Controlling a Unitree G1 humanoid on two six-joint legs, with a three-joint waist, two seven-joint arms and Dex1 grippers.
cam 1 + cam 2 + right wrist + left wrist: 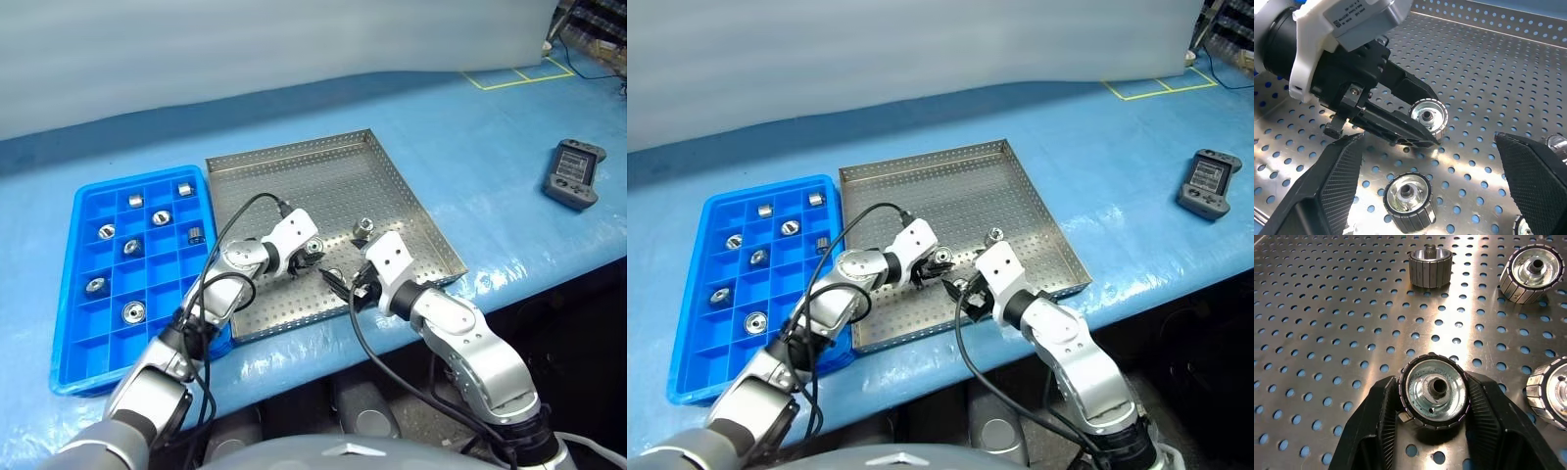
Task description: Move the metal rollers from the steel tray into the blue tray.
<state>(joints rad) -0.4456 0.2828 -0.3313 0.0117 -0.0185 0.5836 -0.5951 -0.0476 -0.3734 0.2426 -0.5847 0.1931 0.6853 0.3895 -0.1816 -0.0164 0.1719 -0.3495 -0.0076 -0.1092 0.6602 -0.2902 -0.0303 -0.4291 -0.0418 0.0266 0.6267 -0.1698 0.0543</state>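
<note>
The left claw [1433, 431] is clamped on a metal roller [1436, 392] resting on the steel tray [392, 176]; the right claw [1430, 186] gapes empty nearby. A straight lift, clear of neighbouring rollers, should precede swinging toward the blue tray [69, 294].

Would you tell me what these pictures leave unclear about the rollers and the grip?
- Rollers left in the steel tray: in the head views both arms cover several, so no count.
- Left gripper, shut on a roller: left wrist view doesn't show whether it has lifted.
- One roller: cut by the picture edge.
</note>
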